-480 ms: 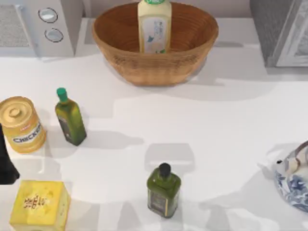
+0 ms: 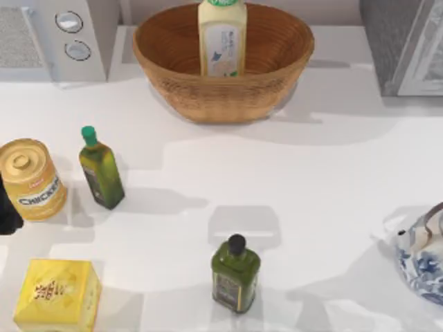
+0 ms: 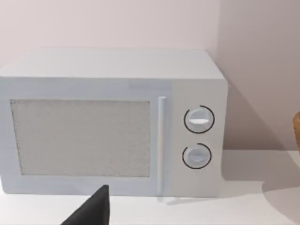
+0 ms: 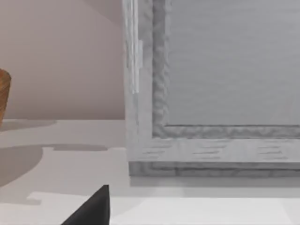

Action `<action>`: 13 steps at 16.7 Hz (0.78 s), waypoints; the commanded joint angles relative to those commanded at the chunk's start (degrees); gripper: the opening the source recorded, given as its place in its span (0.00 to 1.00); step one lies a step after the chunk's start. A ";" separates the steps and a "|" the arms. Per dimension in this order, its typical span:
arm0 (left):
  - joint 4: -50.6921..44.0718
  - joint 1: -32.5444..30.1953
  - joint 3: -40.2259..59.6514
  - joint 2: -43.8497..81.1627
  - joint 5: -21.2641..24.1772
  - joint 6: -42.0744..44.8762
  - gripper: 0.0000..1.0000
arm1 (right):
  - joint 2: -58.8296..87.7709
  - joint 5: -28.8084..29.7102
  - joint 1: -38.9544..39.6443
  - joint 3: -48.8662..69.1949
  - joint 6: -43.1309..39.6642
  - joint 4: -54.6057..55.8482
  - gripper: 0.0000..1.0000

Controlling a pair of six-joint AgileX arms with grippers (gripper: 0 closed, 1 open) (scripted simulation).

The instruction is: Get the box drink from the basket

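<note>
The box drink (image 2: 222, 38) is tall and pale yellow with a green neck band. It stands upright inside the brown wicker basket (image 2: 221, 93) at the back middle of the table. My left arm (image 2: 8, 207) is a dark shape at the table's left edge, beside a yellow can and far from the basket. A dark tip of my left gripper (image 3: 91, 211) points toward a white microwave. A dark tip of my right gripper (image 4: 93, 208) faces a grey appliance, and the basket's rim (image 4: 3, 93) is at that view's edge.
A white microwave (image 2: 59, 34) stands back left and a grey appliance (image 2: 408, 41) back right. On the table are a yellow can (image 2: 28, 178), two green bottles (image 2: 102, 169) (image 2: 235, 275), a yellow cube box (image 2: 57, 296) and a blue-white teapot (image 2: 422, 256).
My left arm has drawn back toward the table's left edge and a little toward the back. Everything on the table has stayed in place.
</note>
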 joint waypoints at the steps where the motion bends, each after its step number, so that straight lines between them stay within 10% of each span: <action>1: 1.96 -1.27 2.25 3.75 -1.29 0.01 1.00 | 0.00 0.00 0.00 0.00 0.00 0.00 1.00; 13: 32.97 -21.95 39.01 70.40 -21.19 0.15 1.00 | 0.00 0.00 0.00 0.00 0.00 0.00 1.00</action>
